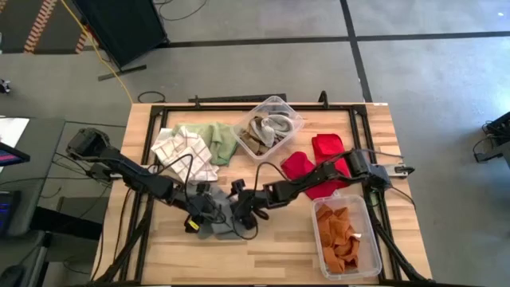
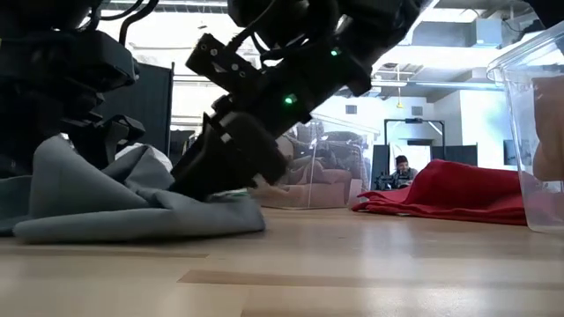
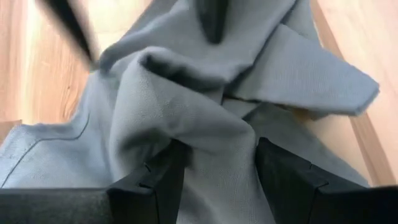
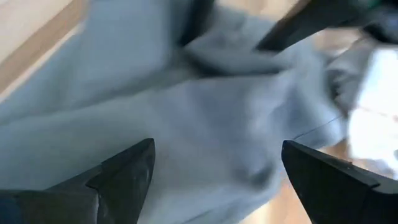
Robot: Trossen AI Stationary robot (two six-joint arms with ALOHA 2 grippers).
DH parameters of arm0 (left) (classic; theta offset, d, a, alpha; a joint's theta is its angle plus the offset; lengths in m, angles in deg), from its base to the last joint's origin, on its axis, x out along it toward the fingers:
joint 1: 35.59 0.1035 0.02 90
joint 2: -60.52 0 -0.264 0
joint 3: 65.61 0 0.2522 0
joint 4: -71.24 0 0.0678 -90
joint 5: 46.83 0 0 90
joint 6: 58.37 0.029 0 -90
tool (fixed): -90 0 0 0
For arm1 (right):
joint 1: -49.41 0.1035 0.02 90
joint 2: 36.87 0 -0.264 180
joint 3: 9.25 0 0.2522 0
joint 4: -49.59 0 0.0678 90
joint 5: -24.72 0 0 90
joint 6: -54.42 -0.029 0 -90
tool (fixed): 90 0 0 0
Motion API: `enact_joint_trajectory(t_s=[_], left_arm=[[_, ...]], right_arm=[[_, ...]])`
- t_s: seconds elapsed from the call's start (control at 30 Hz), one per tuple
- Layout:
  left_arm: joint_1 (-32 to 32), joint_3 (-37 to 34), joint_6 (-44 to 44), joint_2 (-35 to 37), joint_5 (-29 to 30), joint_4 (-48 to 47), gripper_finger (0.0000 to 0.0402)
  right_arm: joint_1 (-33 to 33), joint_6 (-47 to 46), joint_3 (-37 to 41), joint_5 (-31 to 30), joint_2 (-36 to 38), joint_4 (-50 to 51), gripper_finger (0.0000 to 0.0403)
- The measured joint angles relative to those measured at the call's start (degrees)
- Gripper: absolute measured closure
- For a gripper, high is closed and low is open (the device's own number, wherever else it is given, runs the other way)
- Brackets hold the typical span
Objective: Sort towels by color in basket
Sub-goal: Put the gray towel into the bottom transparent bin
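At the table's front-left, between the two arms, the grey towel [image 1: 217,229] lies crumpled on the wood. Left gripper [image 3: 214,177] is part open around a raised fold of it. Right gripper [image 4: 214,171] hovers right over the same cloth, fingers spread wide, nothing between them.

Step in hand, as I read it: get the grey towel up and into a bin. Advice: bring the right fingers down around a thick ridge rather than a flat patch, pinch only one layer stack, lift both ends together so the cloth doesn't drag, and keep the two grippers from fouling each other, they're very close.

Count:
- grey towel: one
- red towels [image 1: 319,159]: two, loose on the table right of centre
- checked white towel [image 1: 185,154]: one, back left, touching the pale green towel [image 1: 221,140], also one
- clear bins: two; back bin [image 1: 288,109] holds tan and grey cloths, number unclear; front-right bin [image 1: 364,263] holds orange cloths, number unclear
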Motion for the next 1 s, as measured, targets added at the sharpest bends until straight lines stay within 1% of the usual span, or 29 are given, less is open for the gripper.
enact_joint_trajectory(t_s=[0.13,0.27,0.43,0.53,0.6,0.83,1.0], left_arm=[[0.72,0.0,1.17,0.0,-0.09,0.84,0.0217],[1.29,0.0,2.6,0.0,-0.32,2.52,0.0217],[2.37,0.0,4.28,0.0,-2.21,5.2,0.0217],[3.07,0.0,4.91,0.0,-2.68,5.98,0.0217],[3.5,0.0,5.37,0.0,-3.27,6.67,0.0217],[4.43,0.0,5.89,0.0,-6.21,8.21,0.0217],[4.43,0.0,5.94,0.0,-6.63,8.19,0.0217]], right_arm=[[-1.42,0.47,0.0,-0.11,0.0,-3.67,0.0021],[-2.44,0.15,0.0,0.22,0.02,-3.76,0.0021],[-3.19,-2.06,0.0,4.08,-0.13,-3.92,0.0021],[-3.24,-2.53,-0.07,5.51,-1.79,-5.68,0.0021],[-3.24,-2.55,-0.22,7.8,-3.51,-7.57,0.0021],[-2.72,-2.82,-6.76,8.98,-9.8,-8.53,0.0026],[-2.72,-2.83,-11.75,8.98,-12.14,-5.84,0.0045]])
